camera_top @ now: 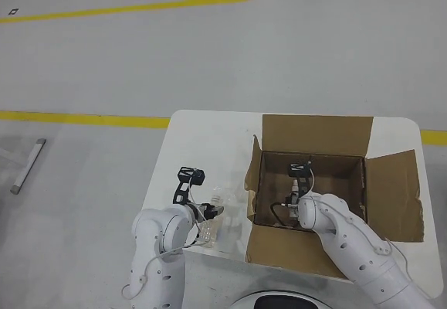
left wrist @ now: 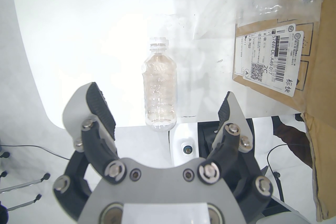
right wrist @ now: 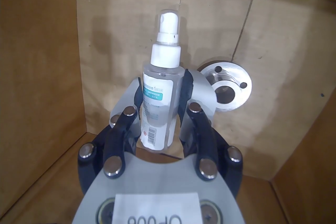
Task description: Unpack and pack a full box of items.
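The right tool (right wrist: 162, 86) pinches the spray bottle (right wrist: 165, 51) inside the box (camera_top: 316, 131), axis along the tool; the left tool (left wrist: 161, 97) hangs spread above 1 clear bottle (left wrist: 159, 78) further left.

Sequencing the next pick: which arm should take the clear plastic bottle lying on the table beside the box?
Left. The left gripper is open and facing the clear plastic bottle on the table. The right gripper is shut on a spray bottle inside the cardboard box.
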You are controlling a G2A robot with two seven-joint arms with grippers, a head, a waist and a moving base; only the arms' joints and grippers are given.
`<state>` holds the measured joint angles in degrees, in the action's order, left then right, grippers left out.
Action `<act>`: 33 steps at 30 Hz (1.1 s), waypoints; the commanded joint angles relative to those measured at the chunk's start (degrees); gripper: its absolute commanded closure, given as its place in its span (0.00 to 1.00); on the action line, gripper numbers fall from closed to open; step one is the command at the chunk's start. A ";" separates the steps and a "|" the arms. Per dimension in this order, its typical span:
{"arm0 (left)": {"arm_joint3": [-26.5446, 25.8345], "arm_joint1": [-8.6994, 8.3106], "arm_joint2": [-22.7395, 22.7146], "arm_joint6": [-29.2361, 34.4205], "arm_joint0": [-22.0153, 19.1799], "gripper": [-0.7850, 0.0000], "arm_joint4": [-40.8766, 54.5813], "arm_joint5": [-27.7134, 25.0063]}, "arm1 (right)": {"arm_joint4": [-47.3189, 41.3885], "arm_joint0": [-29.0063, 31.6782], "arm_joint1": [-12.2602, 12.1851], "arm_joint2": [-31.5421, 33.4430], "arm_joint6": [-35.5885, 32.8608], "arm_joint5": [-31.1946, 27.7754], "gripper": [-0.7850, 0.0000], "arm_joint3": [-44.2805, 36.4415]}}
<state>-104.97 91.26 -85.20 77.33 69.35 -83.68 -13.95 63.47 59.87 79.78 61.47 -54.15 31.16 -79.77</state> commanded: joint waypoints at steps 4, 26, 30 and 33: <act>0.00 0.00 0.00 0.00 0.00 0.00 0.00 0.00 | -0.08 -0.64 0.27 -0.22 0.20 -0.40 0.64 1.42; 0.00 0.00 0.00 0.00 0.00 0.00 0.00 0.00 | -0.75 1.49 0.60 1.72 3.35 -2.50 1.00 -4.17; 0.00 0.00 0.00 0.00 0.00 0.00 0.00 0.00 | -1.02 5.44 -0.14 4.86 5.82 -5.59 1.00 -12.91; 0.00 0.00 0.00 0.00 0.00 0.00 0.00 0.00 | -1.68 10.08 -0.91 8.70 9.43 -9.16 1.00 -21.46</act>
<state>-104.97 91.26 -85.20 77.33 69.35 -83.68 -13.95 62.08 68.02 79.15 68.61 -46.19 23.55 -97.62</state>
